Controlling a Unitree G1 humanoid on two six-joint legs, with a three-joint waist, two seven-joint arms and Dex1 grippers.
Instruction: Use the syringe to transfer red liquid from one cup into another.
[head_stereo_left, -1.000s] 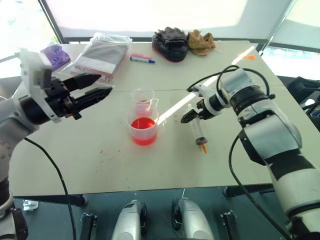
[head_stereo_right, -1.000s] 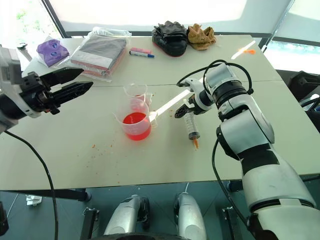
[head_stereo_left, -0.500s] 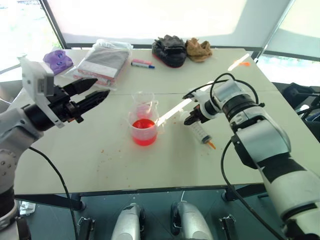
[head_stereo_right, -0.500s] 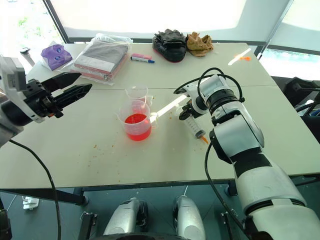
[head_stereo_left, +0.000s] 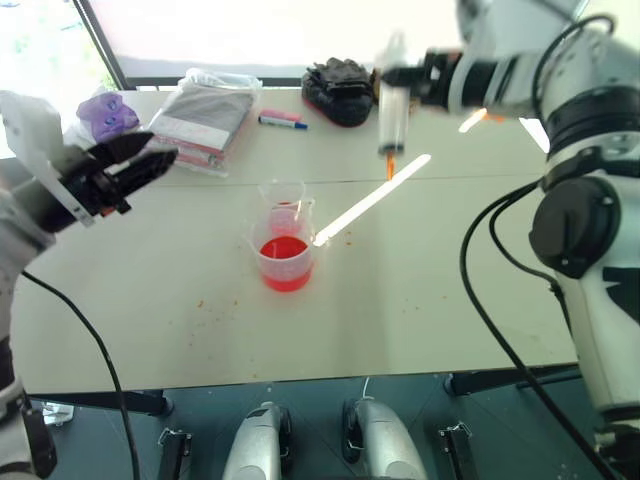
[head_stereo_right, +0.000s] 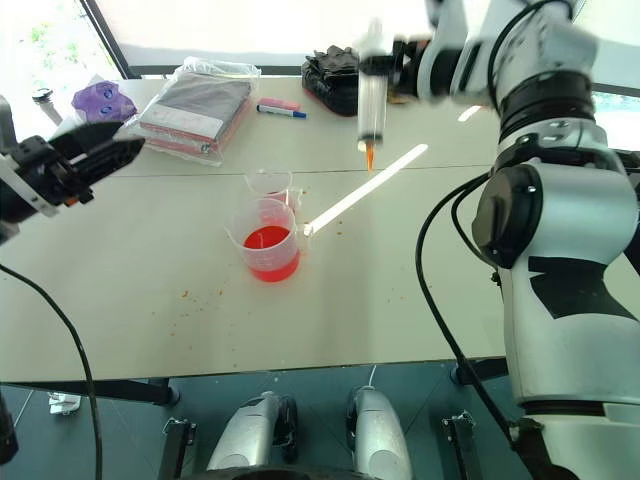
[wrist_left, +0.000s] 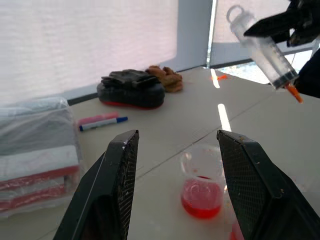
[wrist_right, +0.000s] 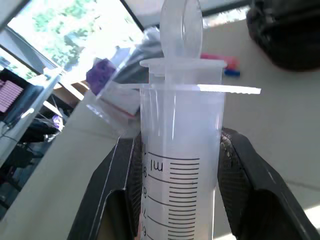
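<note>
"ml", "9" on the syringe (wrist_right: 175, 165)

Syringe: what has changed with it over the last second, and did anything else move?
The right claw has lifted the syringe off the table, and it now hangs orange tip down. The left claw moved slightly outward. Both cups stayed put.

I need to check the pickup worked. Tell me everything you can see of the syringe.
The syringe is clear plastic with black printed graduations, a pale plunger ending in a ring, and a short orange tip. It hangs upright, tip down, high above the table, beyond the two cups. The right gripper clamps its barrel between both black fingers. Nothing else touches it.
</note>
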